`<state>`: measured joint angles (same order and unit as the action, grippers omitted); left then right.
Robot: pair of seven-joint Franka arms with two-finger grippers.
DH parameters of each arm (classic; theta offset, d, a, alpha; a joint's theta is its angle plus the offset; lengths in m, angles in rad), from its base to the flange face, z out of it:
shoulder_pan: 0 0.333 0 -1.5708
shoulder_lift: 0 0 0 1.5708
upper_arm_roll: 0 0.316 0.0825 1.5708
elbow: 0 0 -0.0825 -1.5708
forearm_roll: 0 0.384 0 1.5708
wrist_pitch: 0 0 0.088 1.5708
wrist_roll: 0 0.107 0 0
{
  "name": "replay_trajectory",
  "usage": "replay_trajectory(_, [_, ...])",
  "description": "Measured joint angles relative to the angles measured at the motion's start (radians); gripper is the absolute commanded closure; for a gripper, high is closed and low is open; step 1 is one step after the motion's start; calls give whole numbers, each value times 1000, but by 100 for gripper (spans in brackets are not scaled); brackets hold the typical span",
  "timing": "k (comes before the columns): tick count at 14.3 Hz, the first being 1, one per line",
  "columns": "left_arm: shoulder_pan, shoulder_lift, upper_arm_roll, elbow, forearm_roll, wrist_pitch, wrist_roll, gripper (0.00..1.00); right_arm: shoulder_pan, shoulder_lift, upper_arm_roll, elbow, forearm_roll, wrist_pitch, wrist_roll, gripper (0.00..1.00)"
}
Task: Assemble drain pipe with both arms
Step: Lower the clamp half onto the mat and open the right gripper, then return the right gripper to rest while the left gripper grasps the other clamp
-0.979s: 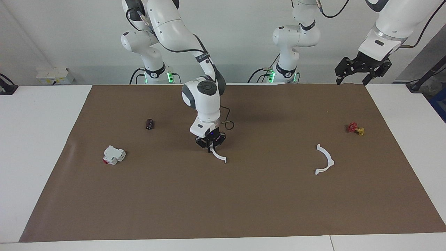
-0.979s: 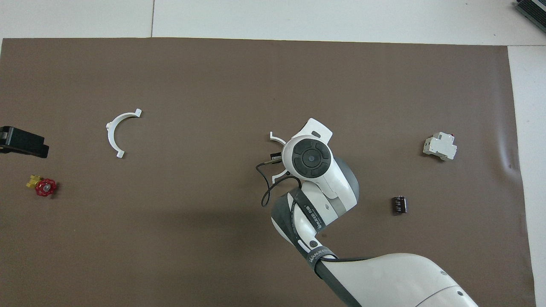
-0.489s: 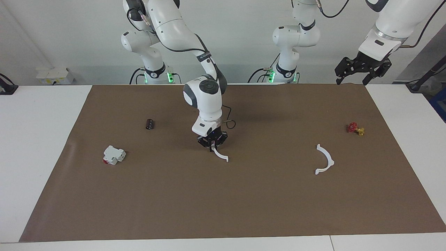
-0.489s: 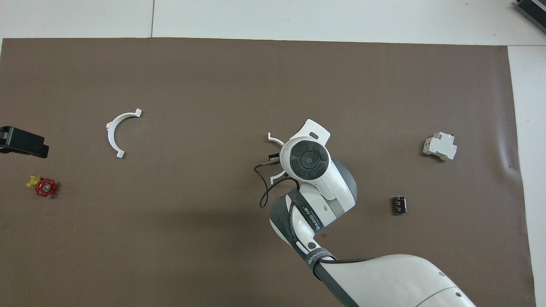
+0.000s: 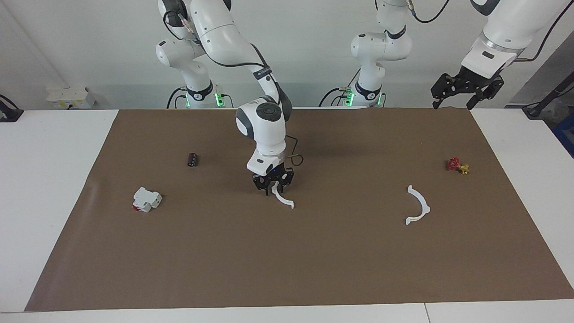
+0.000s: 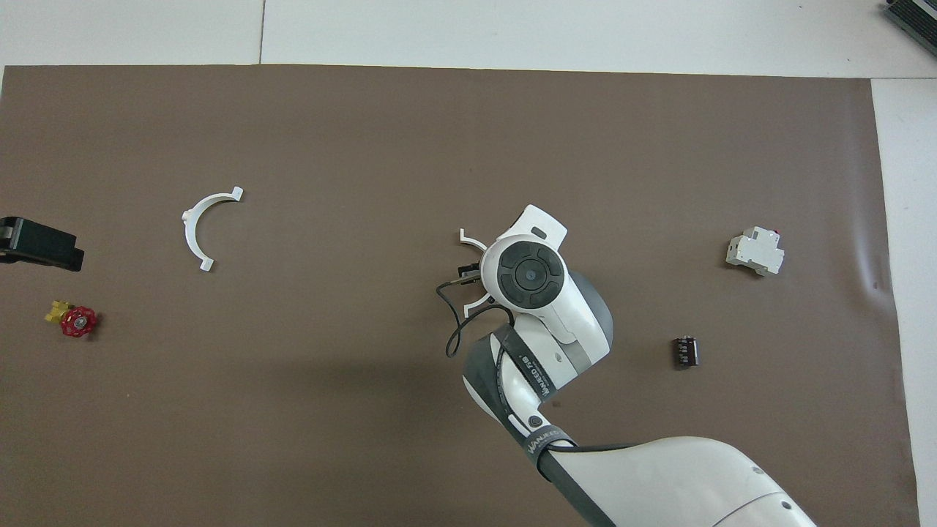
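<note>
One white half-circle arc of the drain pipe (image 5: 285, 202) lies on the brown mat (image 5: 287, 260) at the middle of the table. My right gripper (image 5: 273, 190) stands low over that arc's middle, fingers open on either side of it. In the overhead view the right arm's wrist covers most of this arc (image 6: 470, 238). The other arc (image 5: 419, 205) (image 6: 195, 228) lies flat toward the left arm's end. My left gripper (image 5: 465, 92) hangs open and empty, high above the mat's corner by its own base, and waits; its black tip (image 6: 40, 245) shows at the overhead view's edge.
A blocky white part with a red spot (image 5: 146, 199) (image 6: 754, 251) and a small black cylinder (image 5: 193, 159) (image 6: 685, 351) lie toward the right arm's end. A small red and yellow valve (image 5: 457, 166) (image 6: 73, 320) lies toward the left arm's end, nearer the robots than the second arc.
My right gripper carried the arc slightly toward the left arm's end, then its fingers opened off it. The left arm has not moved.
</note>
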<state>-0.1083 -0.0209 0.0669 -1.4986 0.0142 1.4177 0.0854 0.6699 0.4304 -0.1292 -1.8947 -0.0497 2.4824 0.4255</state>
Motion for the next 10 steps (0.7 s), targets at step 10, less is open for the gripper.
replay_trajectory(10, [3, -4, 1, -42, 0, 81, -1, 9, -111, -128, -24, 13, 0, -60, -6, 1])
